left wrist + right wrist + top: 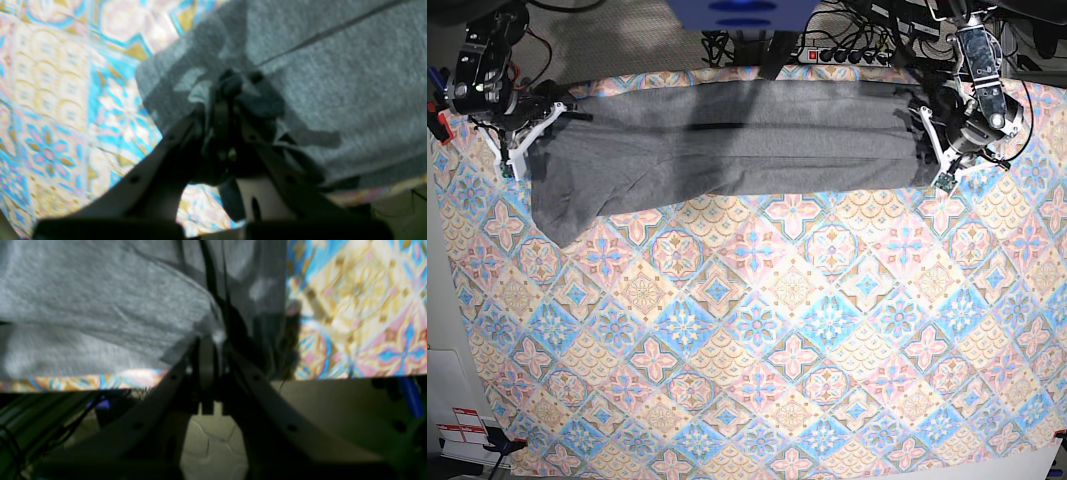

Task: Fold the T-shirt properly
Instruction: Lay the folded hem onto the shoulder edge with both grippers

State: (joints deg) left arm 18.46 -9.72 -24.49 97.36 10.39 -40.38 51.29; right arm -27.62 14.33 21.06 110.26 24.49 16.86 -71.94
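The heather-grey T-shirt [727,145] lies as a long band across the far edge of the table, stretched between my two arms. My left gripper [930,142] holds its end on the right of the base view; in the left wrist view the left gripper [233,87] is shut on a bunched fold of the T-shirt [350,83]. My right gripper [527,135] holds the opposite end. The right wrist view has the right gripper [213,338] pinched shut on the T-shirt [100,296], whose cloth hangs slightly above the table edge. A lower corner of the shirt droops toward the table's middle.
The colourful tile-patterned tablecloth [757,340] covers the whole table. A power strip [847,55] and cables lie behind the far edge. The table edge and the floor [333,406] below it show in the right wrist view. A white sheet [457,420] sits off the table's near left corner.
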